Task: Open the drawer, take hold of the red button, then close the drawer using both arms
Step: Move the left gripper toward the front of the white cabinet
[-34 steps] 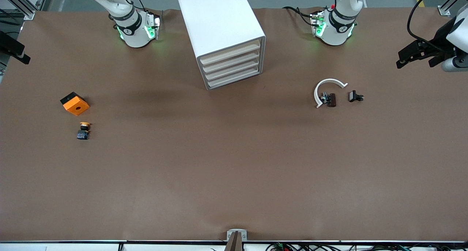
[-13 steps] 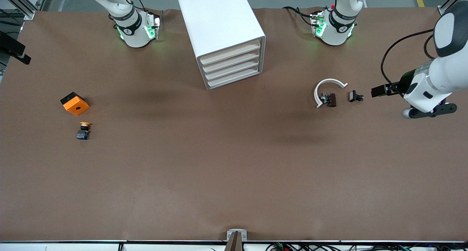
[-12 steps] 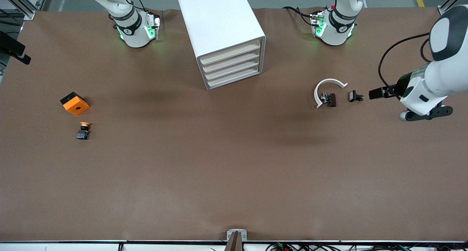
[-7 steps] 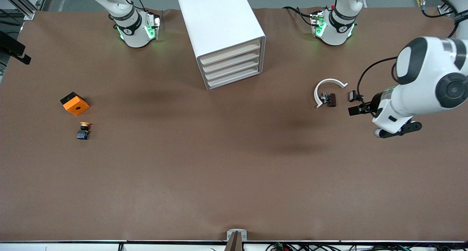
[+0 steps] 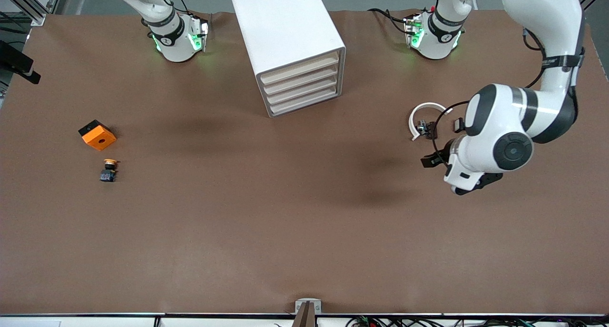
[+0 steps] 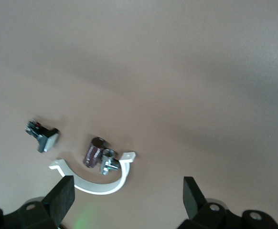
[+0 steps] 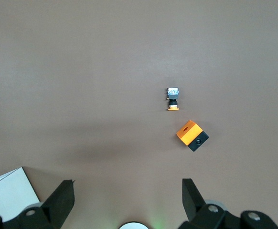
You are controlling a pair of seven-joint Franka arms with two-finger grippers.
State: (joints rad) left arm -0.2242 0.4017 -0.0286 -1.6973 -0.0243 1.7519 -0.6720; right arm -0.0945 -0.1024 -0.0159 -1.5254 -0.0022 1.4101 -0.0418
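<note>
The white cabinet [image 5: 285, 27] stands between the two arm bases. Its four cream drawer fronts [image 5: 300, 82] are all shut. The button is in view. My left gripper [image 5: 427, 161] hangs open over bare table beside a white curved clamp [image 5: 425, 109]. In the left wrist view my left gripper [image 6: 128, 193] holds nothing, and the clamp [image 6: 98, 183] lies just ahead of it. My right gripper [image 7: 128, 191] is open and empty, high over the table by its own base. It looks down on a yellow-capped button [image 7: 173, 99] and the cabinet's corner [image 7: 10, 195].
An orange cube with a hole [image 5: 97, 135] and the yellow-capped button [image 5: 109, 170] lie toward the right arm's end. A brown cylinder with a metal piece [image 6: 95, 151] sits inside the clamp. A small black part [image 6: 42, 135] lies beside it.
The left arm has swung in from its end of the table toward the middle and now hangs near the clamp parts. Its gripper stays open. The right arm has not moved.
</note>
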